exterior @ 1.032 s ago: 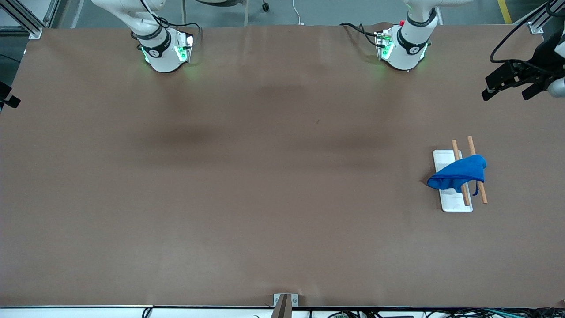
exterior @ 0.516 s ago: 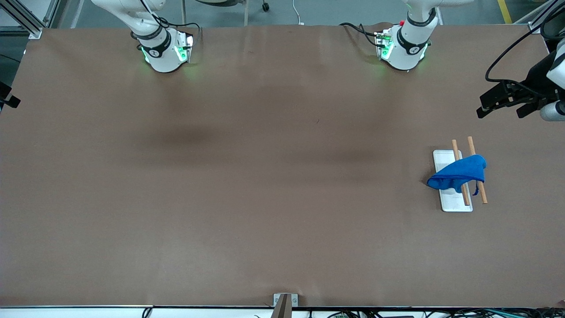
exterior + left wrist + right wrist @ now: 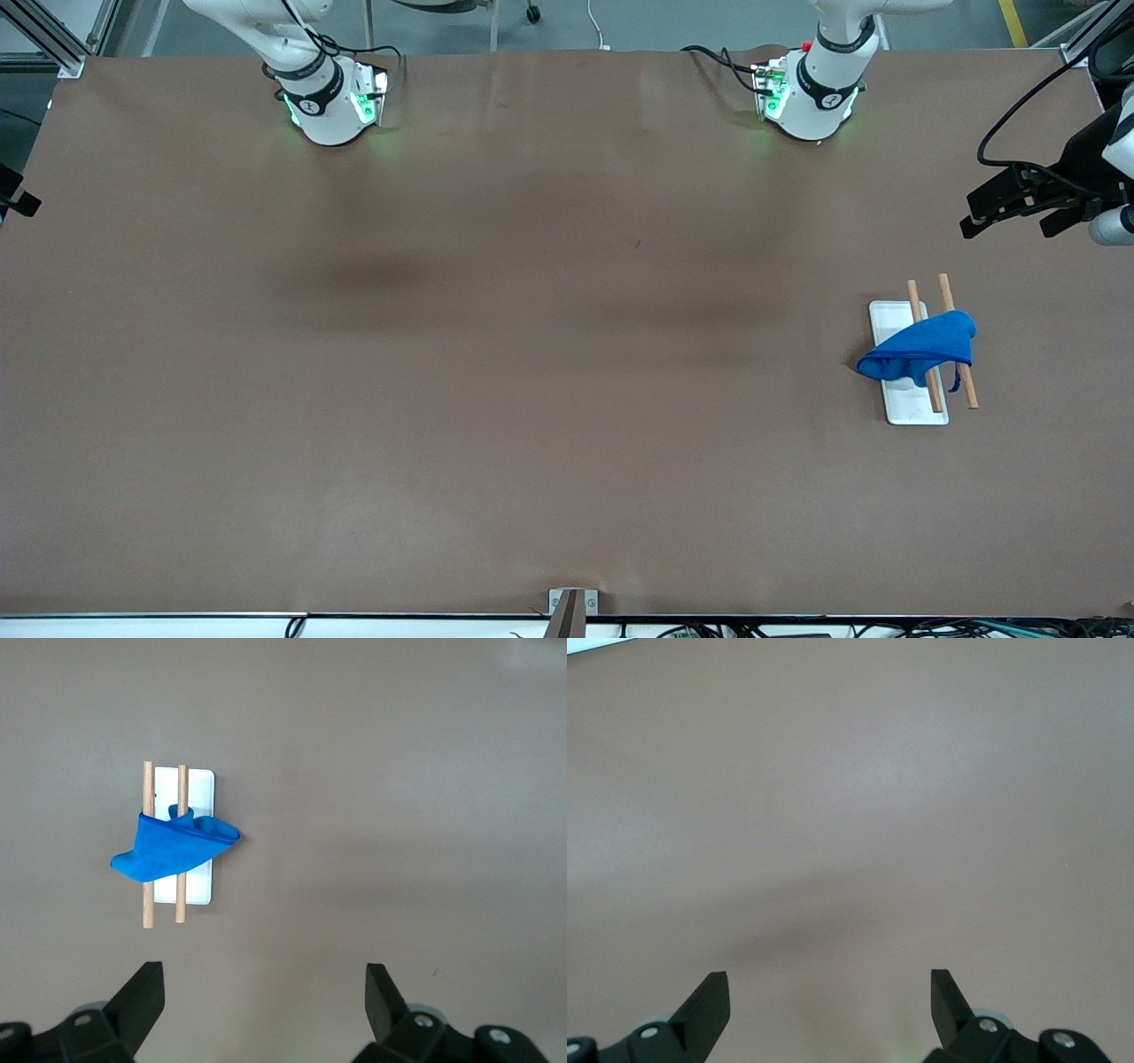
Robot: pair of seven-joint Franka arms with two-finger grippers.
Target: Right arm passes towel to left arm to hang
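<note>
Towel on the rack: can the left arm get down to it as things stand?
Probably yes. The towel hangs over two wooden rods with nothing above it, and the left pincer is open, up in the air nearby.

Setting: robotics lab bench. Evidence: two white Franka arm bases with green status lights bolted at 12 o'clock of a large table [image 3: 532, 399] covered in plain brown sheet; aluminium extrusion frame posts [image 3: 53, 40] at the 11 and 1 o'clock corners; loose black cables [image 3: 718, 58] by the bases; grey industrial floor with yellow marking tape [image 3: 1013, 22] past the 12 o'clock edge.
</note>
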